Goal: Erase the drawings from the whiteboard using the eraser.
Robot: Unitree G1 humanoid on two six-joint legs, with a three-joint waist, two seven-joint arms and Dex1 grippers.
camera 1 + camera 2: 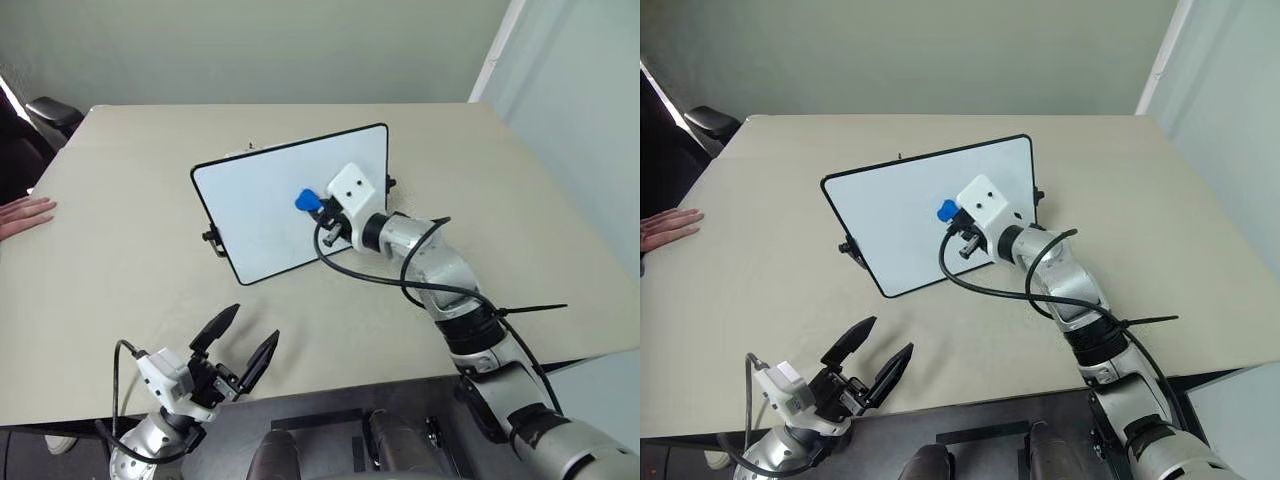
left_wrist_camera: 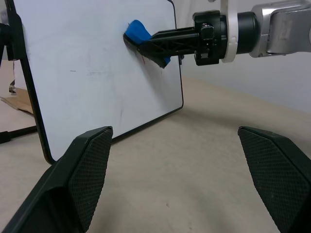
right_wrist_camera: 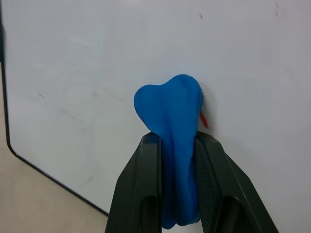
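1. Up front, the right gripper (image 1: 318, 207) reaches forward and to the left over the table (image 1: 120, 250), its fingers (image 3: 141, 194) pinching the eraser (image 3: 172, 121) against the face of the whiteboard (image 1: 260, 200).
2. Low and near the table's front edge, the left gripper (image 1: 238, 350) hangs with its two fingers (image 2: 82, 170) spread wide, holding nothing.
3. Of the drawings (image 3: 203, 119), a small red sliver peeks out beside the eraser; the rest of the mark is covered by it.
4. At the table's left edge, a person's hand (image 1: 22, 215) rests flat, cut off by the frame.
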